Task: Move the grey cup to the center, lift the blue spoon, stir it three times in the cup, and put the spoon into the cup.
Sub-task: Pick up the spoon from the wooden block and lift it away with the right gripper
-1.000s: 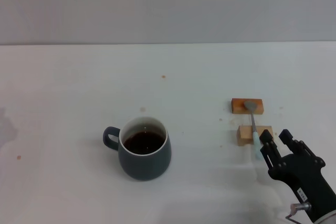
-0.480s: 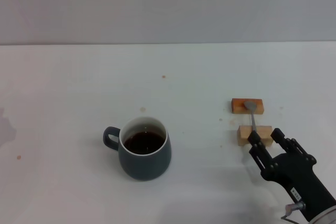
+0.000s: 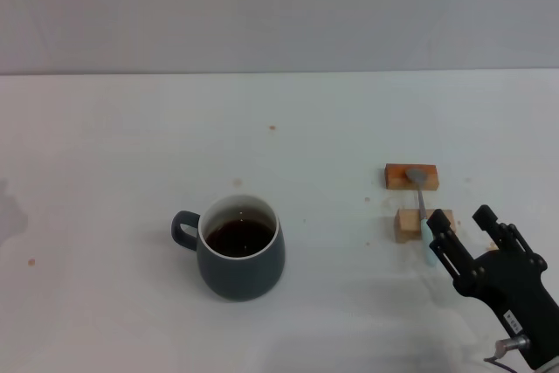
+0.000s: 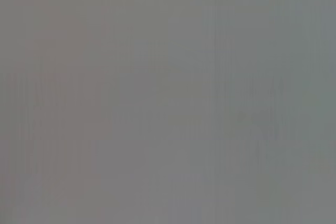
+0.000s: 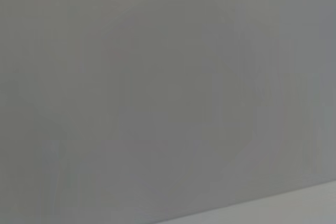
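White table [image 3: 131, 128] across the whole head view, marked with a few small brown specks. Plain grey wall [image 3: 279, 6] behind it.

Right gripper [image 3: 463, 226] at the near right of the table, black, fingers spread apart with nothing between them. Left-hand finger [image 3: 443, 231] just beside the near end of the spoon's handle; contact impossible to judge. Other finger farther right, apart from the spoon.

Grey cup [image 3: 240, 249] upright near the middle of the table, somewhat toward the robot's left, well apart from the gripper. White inside, dark brown liquid within, loop handle turned to the left.

Two small wooden blocks to the right of the cup: far wooden block [image 3: 411, 176], more orange, and near wooden block [image 3: 422, 224], paler, set one behind the other with a gap between.

Blue spoon [image 3: 423, 216] lying across both blocks, round metal bowl on the far one, grey neck bridging the gap, pale blue handle crossing the near block and jutting toward the gripper.

Left gripper nowhere in sight. Both wrist views showing blank grey, the right one also a pale strip at the lower right.
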You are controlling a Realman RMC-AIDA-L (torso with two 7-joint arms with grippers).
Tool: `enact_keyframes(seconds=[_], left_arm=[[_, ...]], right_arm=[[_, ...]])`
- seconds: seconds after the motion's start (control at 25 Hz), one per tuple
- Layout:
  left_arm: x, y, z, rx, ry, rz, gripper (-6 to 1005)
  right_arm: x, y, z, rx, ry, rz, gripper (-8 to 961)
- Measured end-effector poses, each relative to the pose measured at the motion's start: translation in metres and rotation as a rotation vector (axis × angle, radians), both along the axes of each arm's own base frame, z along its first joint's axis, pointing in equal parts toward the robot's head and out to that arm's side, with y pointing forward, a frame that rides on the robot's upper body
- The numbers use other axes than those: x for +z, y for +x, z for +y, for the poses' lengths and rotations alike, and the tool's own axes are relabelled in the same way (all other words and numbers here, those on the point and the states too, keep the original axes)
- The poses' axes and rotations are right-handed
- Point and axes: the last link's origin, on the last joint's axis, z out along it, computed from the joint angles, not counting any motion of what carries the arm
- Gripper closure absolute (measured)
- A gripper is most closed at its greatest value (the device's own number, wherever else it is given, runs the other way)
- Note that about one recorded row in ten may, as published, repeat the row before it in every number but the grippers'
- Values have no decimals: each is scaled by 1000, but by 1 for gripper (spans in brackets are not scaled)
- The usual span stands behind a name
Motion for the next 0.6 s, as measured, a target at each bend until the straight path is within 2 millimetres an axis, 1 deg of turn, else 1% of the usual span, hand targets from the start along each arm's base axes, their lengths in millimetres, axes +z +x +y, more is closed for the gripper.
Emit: enact_keyframes(seconds=[0.12, 0.2, 0.24, 0.32, 0.6], left_arm=[[0, 0, 0, -1, 1, -1, 1001], [0, 1, 0, -2, 1, -1, 1001], [0, 1, 1, -2, 1, -1, 1001], [0, 1, 1, -4, 1, -1, 1001], [-2, 4, 2, -11, 2, -4, 1001]], right_arm=[[0, 1, 1, -1, -6, 1, 252], [-3, 4, 4, -23, -44, 5, 253], [-6, 8, 9, -54, -92, 8, 253], [-7, 10, 11, -63, -108, 7, 254], [-5, 13, 10, -65, -110, -6, 256]])
